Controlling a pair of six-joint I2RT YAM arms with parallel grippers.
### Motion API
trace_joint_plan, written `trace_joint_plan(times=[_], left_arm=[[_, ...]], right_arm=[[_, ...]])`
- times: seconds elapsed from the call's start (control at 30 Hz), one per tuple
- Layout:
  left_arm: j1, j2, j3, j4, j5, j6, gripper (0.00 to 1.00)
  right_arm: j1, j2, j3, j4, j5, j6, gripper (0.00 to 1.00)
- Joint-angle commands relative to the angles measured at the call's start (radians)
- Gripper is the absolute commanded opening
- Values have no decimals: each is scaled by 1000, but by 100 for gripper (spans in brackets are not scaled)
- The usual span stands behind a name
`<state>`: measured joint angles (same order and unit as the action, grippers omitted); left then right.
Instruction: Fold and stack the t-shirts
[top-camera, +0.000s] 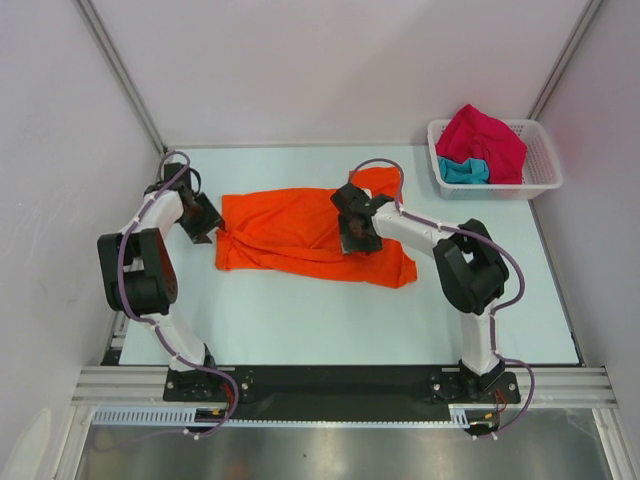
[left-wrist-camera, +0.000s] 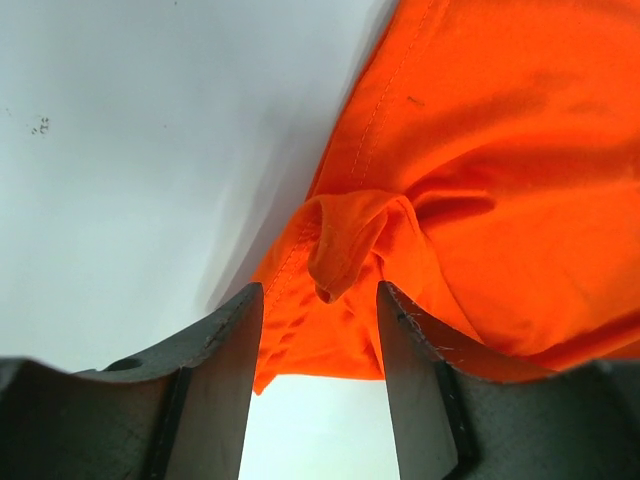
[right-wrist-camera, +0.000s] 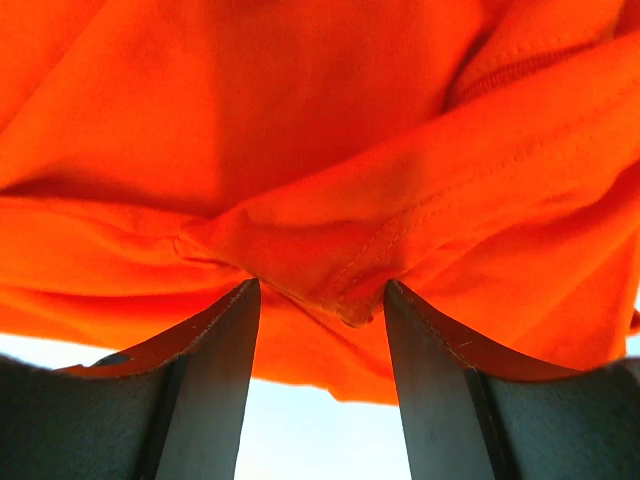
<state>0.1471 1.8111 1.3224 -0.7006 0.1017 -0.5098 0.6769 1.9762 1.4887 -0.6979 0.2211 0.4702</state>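
The bright orange t-shirt (top-camera: 290, 232) lies spread and rumpled across the middle of the table. My left gripper (top-camera: 205, 228) is at its left edge; in the left wrist view my left gripper (left-wrist-camera: 320, 292) is open, and a puckered bunch of orange cloth (left-wrist-camera: 350, 245) sits just beyond the tips, touching neither finger. My right gripper (top-camera: 355, 235) hovers over the shirt's right part; in the right wrist view my right gripper (right-wrist-camera: 320, 290) is open above a folded hem (right-wrist-camera: 350, 290). A crimson-pink t-shirt (top-camera: 487, 140) and a teal one (top-camera: 462, 170) lie bunched in the basket.
The white lattice basket (top-camera: 505, 190) stands at the back right corner of the pale table (top-camera: 300, 320). Grey walls close in the left, back and right sides. A black rail with the arm bases runs along the near edge.
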Motion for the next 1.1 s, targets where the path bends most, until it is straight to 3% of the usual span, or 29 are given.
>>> trace_joint_plan(times=[0.0, 0.13, 0.17, 0.2, 0.23, 0.67, 0.73, 0.77, 0.8, 1.07], left_arm=[[5, -62, -29, 13, 9, 28, 54], [6, -64, -52, 19, 10, 31, 54], [6, -64, -51, 21, 10, 33, 55], [6, -67, -52, 21, 10, 34, 55], [8, -70, -55, 21, 9, 34, 54], [6, -76, -66, 27, 13, 39, 54], [6, -79, -68, 23, 12, 40, 54], [6, -87, -68, 21, 13, 42, 54], [6, -91, -71, 21, 13, 43, 54], [6, -188, -156, 21, 15, 53, 54]], right_arm=[[-5, 44, 71, 12, 17, -16, 58], [-16, 69, 123, 5, 46, -45, 51], [-20, 72, 131, 9, 43, -50, 25], [-25, 73, 142, 9, 50, -56, 8], [-30, 75, 153, 8, 58, -58, 0], [-76, 174, 452, -89, 115, -130, 1], [-82, 214, 490, -110, 101, -131, 14], [-80, 225, 498, -129, 95, -130, 36], [-79, 231, 499, -135, 95, -125, 42], [-76, 116, 357, -101, 129, -110, 52]])
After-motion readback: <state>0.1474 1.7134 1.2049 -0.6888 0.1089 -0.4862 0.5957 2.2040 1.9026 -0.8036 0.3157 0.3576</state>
